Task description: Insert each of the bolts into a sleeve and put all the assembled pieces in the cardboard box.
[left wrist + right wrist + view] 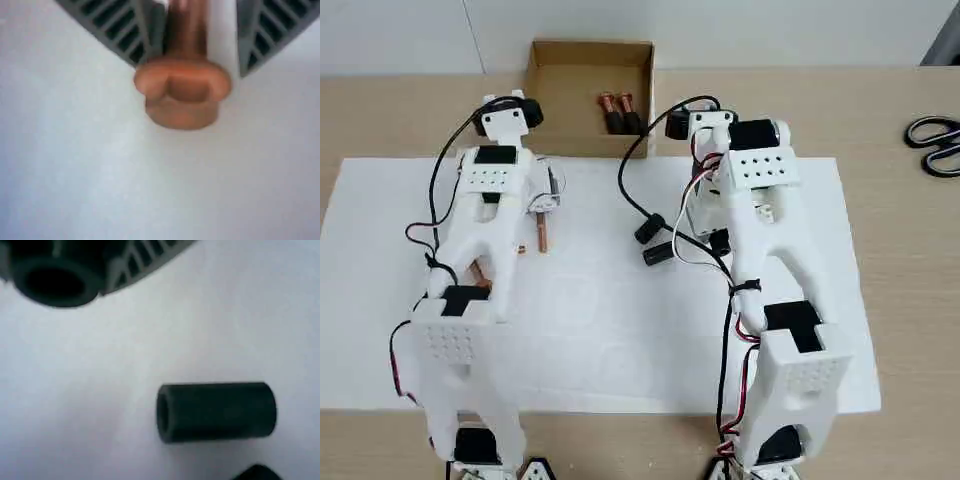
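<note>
Clenches a bolt (182,95) in the left claw (187,52) at the surface's (590,330) left, long axis near-to-far. Leaves loose sleeves (650,228) to its right, nearer the right claw (705,215) — cannot tell that grip.

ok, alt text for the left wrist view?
A copper-coloured bolt, flanged head toward the camera, is held by the left gripper between its two grey ribbed fingers. Behind it lies a plain white sheet.
</note>
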